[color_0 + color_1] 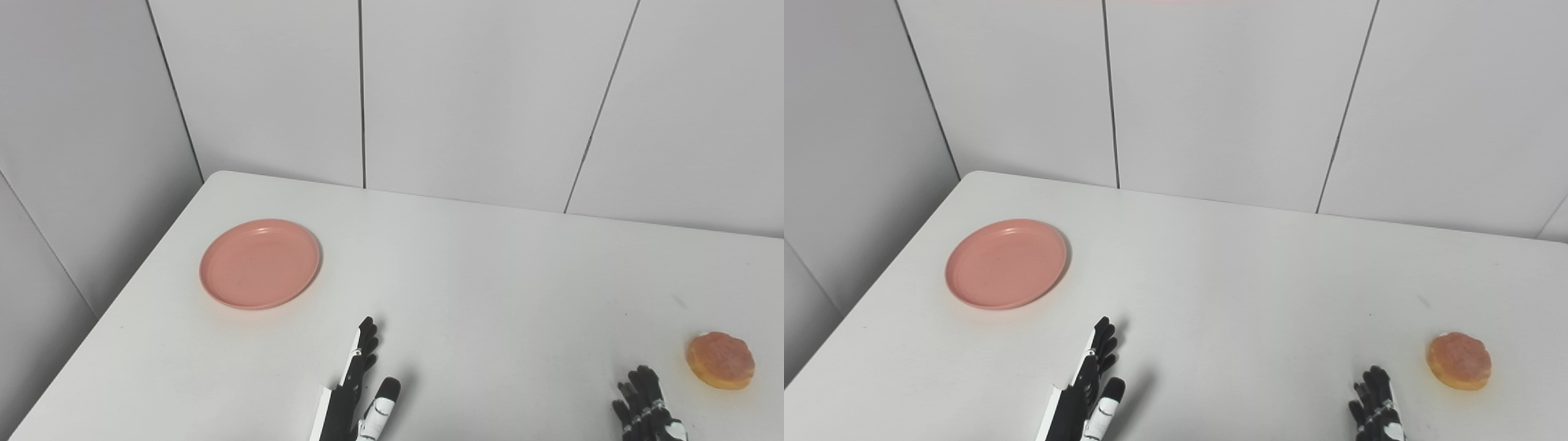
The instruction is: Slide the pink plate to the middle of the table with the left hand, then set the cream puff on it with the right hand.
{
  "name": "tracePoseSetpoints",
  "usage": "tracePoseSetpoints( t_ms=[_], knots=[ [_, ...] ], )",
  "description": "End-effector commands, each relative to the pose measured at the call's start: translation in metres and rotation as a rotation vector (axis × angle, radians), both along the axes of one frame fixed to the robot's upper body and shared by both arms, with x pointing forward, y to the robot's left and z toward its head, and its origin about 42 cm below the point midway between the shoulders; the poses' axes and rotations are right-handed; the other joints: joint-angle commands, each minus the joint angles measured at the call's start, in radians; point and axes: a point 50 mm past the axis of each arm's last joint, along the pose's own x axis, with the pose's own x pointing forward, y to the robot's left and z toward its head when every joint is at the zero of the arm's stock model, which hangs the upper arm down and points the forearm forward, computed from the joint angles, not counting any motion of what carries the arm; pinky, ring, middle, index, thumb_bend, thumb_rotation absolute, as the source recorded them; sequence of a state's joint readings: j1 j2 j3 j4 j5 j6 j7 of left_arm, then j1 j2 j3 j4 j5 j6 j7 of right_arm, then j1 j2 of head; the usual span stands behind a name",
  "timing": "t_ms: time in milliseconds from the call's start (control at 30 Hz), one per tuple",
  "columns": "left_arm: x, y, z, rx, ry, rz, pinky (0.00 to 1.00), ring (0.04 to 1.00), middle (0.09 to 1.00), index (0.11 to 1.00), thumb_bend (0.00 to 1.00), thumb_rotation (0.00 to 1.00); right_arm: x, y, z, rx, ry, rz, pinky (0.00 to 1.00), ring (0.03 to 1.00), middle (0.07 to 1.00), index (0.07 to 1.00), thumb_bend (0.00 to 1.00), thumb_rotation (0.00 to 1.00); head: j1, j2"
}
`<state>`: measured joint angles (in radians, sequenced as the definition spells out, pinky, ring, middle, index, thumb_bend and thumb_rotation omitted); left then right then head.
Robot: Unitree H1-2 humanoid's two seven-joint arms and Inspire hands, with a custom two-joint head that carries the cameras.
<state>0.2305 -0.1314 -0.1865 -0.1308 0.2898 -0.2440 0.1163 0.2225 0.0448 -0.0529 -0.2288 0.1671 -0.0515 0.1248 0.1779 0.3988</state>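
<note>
A round pink plate (260, 263) lies flat and bare on the white table's left side. The golden-brown cream puff (720, 360) sits near the table's right front. My left hand (359, 388) rises from the bottom edge at centre-left, fingers stretched out and apart, holding nothing, well short of the plate and to its lower right. Only the fingers of my right hand (644, 409) show at the bottom right, spread and empty, just left of and below the cream puff, not touching it.
The white table (490, 275) has a rounded far-left corner and its left edge runs diagonally toward me. Grey wall panels stand right behind its far edge. A small dark mark (678, 301) is on the tabletop beyond the cream puff.
</note>
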Motion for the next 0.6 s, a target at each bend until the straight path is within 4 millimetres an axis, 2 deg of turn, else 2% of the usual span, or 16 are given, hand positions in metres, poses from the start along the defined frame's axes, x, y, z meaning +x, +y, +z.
tracePoseSetpoints(
  t_ms=[0, 167, 300, 333, 433, 567],
  knots=[
    [-0.013, -0.002, -0.022, 0.008, 0.101, -0.015, 0.93, 0.957, 0.974, 0.954, 0.66, 0.9, -0.015, -0.01, -0.022, -0.02, 0.103, -0.009, 1.0, 0.992, 0.973, 0.956, 0.63, 1.0, 0.001, -0.005],
    [-0.011, 0.003, -0.021, 0.02, 0.097, -0.013, 0.92, 0.949, 0.969, 0.944, 0.68, 0.91, -0.012, -0.006, -0.023, -0.012, 0.107, -0.013, 1.0, 0.989, 0.969, 0.95, 0.63, 1.0, -0.004, -0.006],
    [-0.009, 0.006, -0.015, 0.035, 0.032, -0.013, 0.88, 0.918, 0.938, 0.883, 0.67, 0.92, -0.011, -0.003, -0.023, -0.017, 0.102, -0.005, 1.0, 0.987, 0.97, 0.951, 0.62, 1.0, -0.009, -0.003],
    [-0.009, 0.007, -0.009, 0.024, 0.012, -0.016, 0.87, 0.914, 0.934, 0.877, 0.68, 0.92, -0.011, -0.003, -0.023, -0.023, 0.101, -0.003, 1.0, 0.988, 0.97, 0.951, 0.62, 1.0, -0.012, 0.0],
    [-0.007, 0.008, 0.006, 0.013, -0.034, -0.021, 0.87, 0.918, 0.937, 0.871, 0.77, 0.92, -0.01, -0.002, -0.023, -0.035, 0.101, -0.001, 1.0, 0.986, 0.968, 0.945, 0.64, 1.0, -0.014, 0.002],
    [0.008, 0.017, 0.04, 0.025, -0.139, -0.012, 0.89, 0.918, 0.922, 0.869, 0.8, 0.92, -0.01, -0.001, -0.023, -0.043, 0.103, 0.007, 1.0, 0.99, 0.972, 0.948, 0.63, 1.0, -0.016, 0.003]
  ],
)
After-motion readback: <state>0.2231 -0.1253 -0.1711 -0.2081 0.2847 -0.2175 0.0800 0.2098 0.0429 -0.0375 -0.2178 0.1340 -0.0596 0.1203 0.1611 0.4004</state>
